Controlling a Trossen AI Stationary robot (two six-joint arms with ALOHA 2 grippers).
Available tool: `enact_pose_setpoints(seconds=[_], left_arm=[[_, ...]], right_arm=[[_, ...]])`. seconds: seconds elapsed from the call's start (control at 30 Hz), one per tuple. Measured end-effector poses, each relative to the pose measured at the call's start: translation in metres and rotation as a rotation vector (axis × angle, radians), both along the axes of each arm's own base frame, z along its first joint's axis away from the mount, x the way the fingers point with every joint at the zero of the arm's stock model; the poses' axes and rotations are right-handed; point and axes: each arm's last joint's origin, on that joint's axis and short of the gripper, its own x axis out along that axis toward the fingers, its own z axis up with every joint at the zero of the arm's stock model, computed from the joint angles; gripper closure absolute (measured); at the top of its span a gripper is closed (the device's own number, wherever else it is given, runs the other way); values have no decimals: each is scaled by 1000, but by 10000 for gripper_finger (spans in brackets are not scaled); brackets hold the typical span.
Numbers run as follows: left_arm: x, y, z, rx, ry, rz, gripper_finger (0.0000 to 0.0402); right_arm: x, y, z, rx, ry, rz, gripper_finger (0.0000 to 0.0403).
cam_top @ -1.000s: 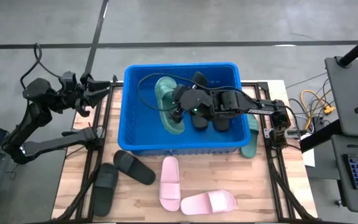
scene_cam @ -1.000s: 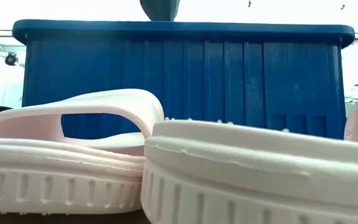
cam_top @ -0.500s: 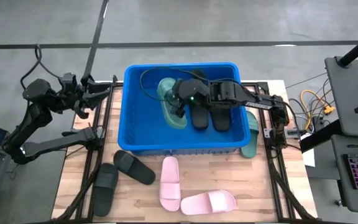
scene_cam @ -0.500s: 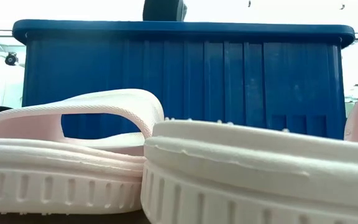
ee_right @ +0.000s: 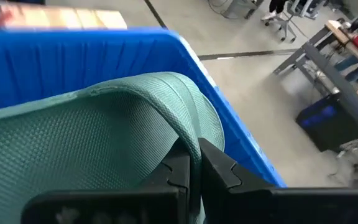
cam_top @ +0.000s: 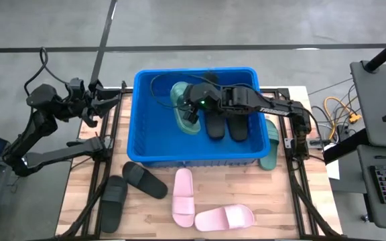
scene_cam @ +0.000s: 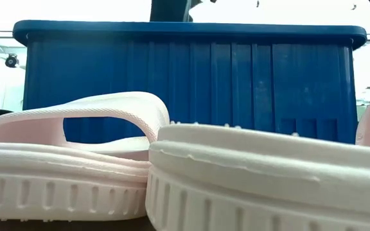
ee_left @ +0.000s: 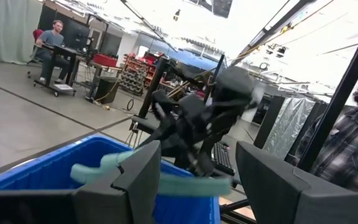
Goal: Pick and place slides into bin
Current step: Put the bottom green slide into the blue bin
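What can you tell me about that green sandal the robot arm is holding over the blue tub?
The green sandal is a slip-on slide of soft-looking foam, its surface finely textured, with one wide arched strap. The right gripper is shut on that strap, pinching it between its dark fingers. The sandal hangs above the blue bin, toward its far left part, with two black slides already lying in it. It does not touch the bin's floor.

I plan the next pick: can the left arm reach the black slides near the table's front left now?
Probably yes. The left gripper is open and empty, and the two black slides lie on its side with nothing over them.
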Motion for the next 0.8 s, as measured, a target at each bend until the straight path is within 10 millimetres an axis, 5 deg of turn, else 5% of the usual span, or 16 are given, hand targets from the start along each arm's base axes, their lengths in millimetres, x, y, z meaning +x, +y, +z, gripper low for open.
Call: enact_pose_setpoints(seconds=[0.4,0.8], left_arm=[[-4,-2,0,-4,-6,-1,208],[-5,-3,-1,-11,4,-1,208]], right_arm=[[26,-12,-61,-123,44,35,394],[37,-14,-99,-261,41,102,394]])
